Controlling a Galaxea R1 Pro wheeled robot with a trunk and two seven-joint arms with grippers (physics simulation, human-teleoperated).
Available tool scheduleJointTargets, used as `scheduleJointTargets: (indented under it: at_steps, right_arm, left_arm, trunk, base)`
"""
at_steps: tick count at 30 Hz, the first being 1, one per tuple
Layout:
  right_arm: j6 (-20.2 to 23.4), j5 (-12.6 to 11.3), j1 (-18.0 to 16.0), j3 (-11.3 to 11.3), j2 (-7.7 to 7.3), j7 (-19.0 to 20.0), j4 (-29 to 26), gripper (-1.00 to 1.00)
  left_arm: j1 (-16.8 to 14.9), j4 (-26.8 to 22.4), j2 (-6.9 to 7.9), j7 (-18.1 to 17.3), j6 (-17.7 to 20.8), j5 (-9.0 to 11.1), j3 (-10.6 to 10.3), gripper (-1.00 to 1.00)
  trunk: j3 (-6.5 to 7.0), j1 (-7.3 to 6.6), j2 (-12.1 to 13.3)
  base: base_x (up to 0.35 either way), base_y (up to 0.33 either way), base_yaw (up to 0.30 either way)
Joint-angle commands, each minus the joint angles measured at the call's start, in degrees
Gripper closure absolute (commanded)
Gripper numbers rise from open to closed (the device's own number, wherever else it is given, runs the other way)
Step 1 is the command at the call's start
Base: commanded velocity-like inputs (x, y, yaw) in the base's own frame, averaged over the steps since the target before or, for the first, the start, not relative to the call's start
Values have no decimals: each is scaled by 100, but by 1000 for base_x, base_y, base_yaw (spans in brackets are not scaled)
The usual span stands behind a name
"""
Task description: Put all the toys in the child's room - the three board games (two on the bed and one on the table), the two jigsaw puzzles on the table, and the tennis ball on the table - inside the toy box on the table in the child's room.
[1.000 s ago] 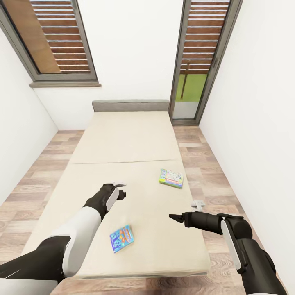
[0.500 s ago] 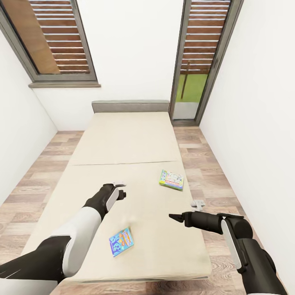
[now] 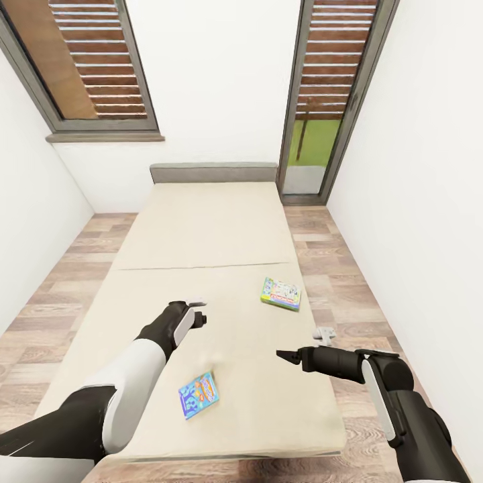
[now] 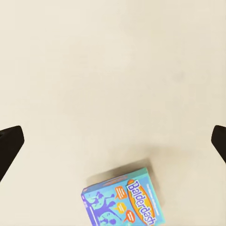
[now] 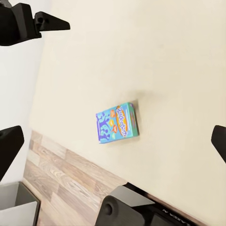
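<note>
A narrow white-walled room holds the bed [image 3: 201, 235], its beige mattress running far to a grey headboard. Both arms reach over its near end. The left gripper [image 3: 195, 312] hovers, fingers spread, above the blue board game [image 3: 198, 394]. The right gripper [image 3: 287, 355] points left, open and empty. The green board game [image 3: 280, 293] lies farther right.

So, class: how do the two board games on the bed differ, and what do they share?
The blue board game lies near the bed's foot, between the arms; the green-edged board game lies further up, by the right edge. The blue one's lid is darker, the other's paler. Both lie flat, ungrasped.
</note>
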Motion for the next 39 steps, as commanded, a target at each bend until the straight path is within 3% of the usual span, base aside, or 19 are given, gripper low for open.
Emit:
scheduleJointTargets:
  at_steps: [1,9,24,32,39]
  right_arm:
    - [44,-23,-4,-3,0,4,-6,-100]
    - [44,-26,-4,0,0,5,-7,-100]
    - [20,-46,-4,0,-7,54,24,-100]
    - [15,-32,-4,-8,-10,333,5,-100]
    - [10,-24,-4,-8,-9,486,-1,-100]
  left_arm:
    - [-3,-9,-5,20,27,4,26,-100]
    - [-2,3,-5,20,29,3,19,-100]
    - [-3,469,-5,6,23,12,31,-100]
    - [-6,492,-5,-403,31,6,24,-100]
    - [-3,493,-5,-465,27,3,18,-100]
  trunk:
    - [-18,3,-11]
    - [-90,3,-11]
    - [-231,3,-11]
    - [-307,3,-11]
    - [-373,3,-11]
  base:
    - [0,0,0]
    - [0,0,0]
    - [0,0,0]
    - [0,0,0]
    - [0,0,0]
